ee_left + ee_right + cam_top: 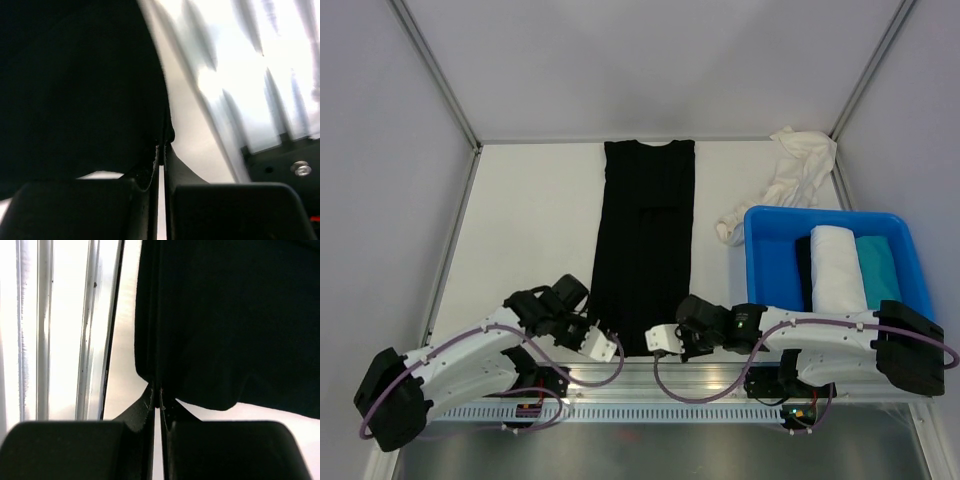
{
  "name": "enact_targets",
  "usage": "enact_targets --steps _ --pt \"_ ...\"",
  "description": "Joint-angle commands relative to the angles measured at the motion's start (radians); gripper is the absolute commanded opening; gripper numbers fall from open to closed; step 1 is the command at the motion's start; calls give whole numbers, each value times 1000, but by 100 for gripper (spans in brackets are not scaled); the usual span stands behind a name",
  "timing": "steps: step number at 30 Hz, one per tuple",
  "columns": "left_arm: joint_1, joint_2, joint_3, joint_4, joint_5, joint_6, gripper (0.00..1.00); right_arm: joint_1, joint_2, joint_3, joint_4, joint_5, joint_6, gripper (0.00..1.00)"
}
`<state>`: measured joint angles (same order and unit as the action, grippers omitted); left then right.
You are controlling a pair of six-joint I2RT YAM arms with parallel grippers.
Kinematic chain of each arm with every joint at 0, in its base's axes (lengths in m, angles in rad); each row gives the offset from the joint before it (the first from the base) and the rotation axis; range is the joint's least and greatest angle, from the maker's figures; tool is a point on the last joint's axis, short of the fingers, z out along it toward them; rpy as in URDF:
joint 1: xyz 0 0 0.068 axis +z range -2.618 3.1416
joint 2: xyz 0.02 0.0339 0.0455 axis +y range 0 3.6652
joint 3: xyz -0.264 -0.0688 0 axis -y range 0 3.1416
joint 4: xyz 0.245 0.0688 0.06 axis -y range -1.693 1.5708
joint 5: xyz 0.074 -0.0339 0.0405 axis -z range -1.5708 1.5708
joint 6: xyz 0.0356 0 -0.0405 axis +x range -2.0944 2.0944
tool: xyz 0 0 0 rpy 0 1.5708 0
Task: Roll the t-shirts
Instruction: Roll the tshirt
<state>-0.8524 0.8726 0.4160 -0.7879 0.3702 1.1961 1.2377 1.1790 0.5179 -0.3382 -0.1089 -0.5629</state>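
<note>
Now your left end effector (604, 346) and right end effector (660, 339) are each pressed together, seemingly pinching the bottom hem of the black tee (647, 235), spread long at centre frame on the counter (535, 220).

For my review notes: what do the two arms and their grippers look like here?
The left arm and right arm have white link shells between bulky black joint housings, with a lilac cable looping loosely along each. The left gripper and right gripper each have a white body; the wrist views show matte black, tapering fingers.
</note>
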Motion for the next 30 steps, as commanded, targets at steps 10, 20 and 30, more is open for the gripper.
enact_targets --steps 10,20,30 --pt "306 272 286 -30 262 -26 2 -196 99 165 -119 -238 34 11" --pt "374 312 306 -63 334 -107 2 -273 42 156 -70 -270 138 9" --pt "450 371 322 13 365 -227 2 -418 123 188 -41 -272 210 9"
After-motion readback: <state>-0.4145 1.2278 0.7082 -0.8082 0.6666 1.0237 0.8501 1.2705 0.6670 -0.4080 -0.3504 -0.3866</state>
